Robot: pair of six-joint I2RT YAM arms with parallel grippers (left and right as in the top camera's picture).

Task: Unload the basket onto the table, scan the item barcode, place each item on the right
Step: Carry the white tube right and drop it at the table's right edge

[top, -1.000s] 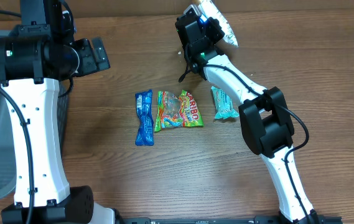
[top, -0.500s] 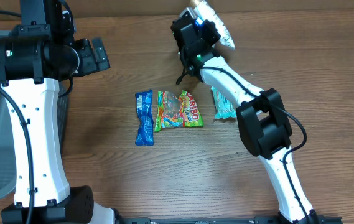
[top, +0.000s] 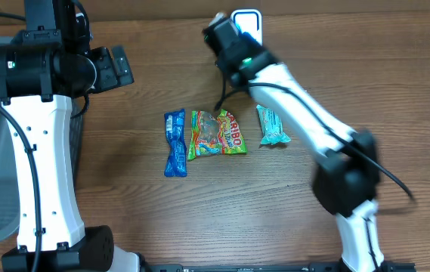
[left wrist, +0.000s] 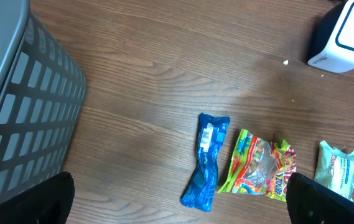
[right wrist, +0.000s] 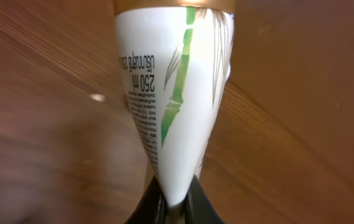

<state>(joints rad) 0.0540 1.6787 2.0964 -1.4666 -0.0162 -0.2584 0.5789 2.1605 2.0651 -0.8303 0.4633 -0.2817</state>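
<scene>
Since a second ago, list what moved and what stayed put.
The right gripper, shut on the white tube, swung left, uncovering the scanner. The left gripper stayed open and still; the blue packet, gummy bag and teal packet did not move.

Glossy plastic tube, matt wood-grain table.

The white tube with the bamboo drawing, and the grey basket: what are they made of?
The white tube looks like soft, smooth plastic, slightly glossy: it tapers flat where the fingers pinch it. The grey basket looks like rigid matte plastic, given its moulded grid of holes.
</scene>
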